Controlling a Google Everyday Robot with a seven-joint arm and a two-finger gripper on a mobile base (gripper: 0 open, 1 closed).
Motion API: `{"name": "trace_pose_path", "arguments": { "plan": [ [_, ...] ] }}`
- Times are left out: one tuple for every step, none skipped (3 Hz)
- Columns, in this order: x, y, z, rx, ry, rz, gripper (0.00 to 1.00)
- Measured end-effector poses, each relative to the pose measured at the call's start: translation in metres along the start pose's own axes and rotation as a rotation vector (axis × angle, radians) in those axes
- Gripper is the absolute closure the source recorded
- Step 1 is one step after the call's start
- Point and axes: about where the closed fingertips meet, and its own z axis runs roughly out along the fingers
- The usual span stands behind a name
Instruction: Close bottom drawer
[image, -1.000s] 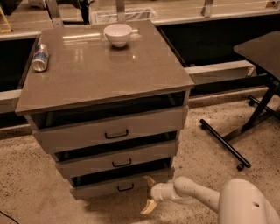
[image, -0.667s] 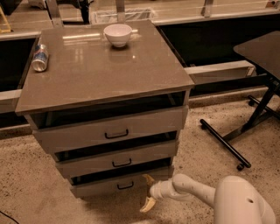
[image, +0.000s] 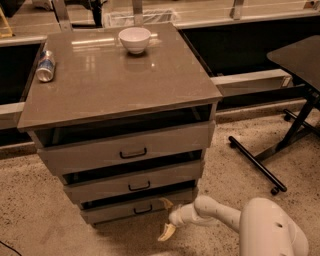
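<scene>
Since the earlier frame the tool (image: 166, 218) has edged a little toward 9 o'clock, nearer the desk (image: 115, 95), while the bottom drawer (image: 120, 212) looks hardly changed. The tool sits at 6 o'clock in the view, low over the floor (image: 35, 210). It is released, its two pale fingers spread wide apart. The upper one lies at the front panel of the bottom drawer, just to the 3 o'clock side of the small black handle (image: 143, 209). That drawer is the lowest of three, with a dark gap above its front edge. The white arm (image: 215, 212) reaches in from 4 o'clock. Open floor lies at 8 o'clock, and a black wheeled leg (image: 257, 167) crosses the floor at 3 o'clock. On the desk, a bowl (image: 134, 39) sits at 12 o'clock and a can (image: 45, 66) lies near the 10 o'clock edge.
</scene>
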Motion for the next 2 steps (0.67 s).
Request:
{"name": "trace_pose_path", "arguments": {
  "plan": [
    [-0.014, 0.02, -0.016, -0.032, -0.024, -0.055, 0.0],
    [-0.017, 0.033, -0.014, -0.05, -0.031, -0.051, 0.0]
  ]
}}
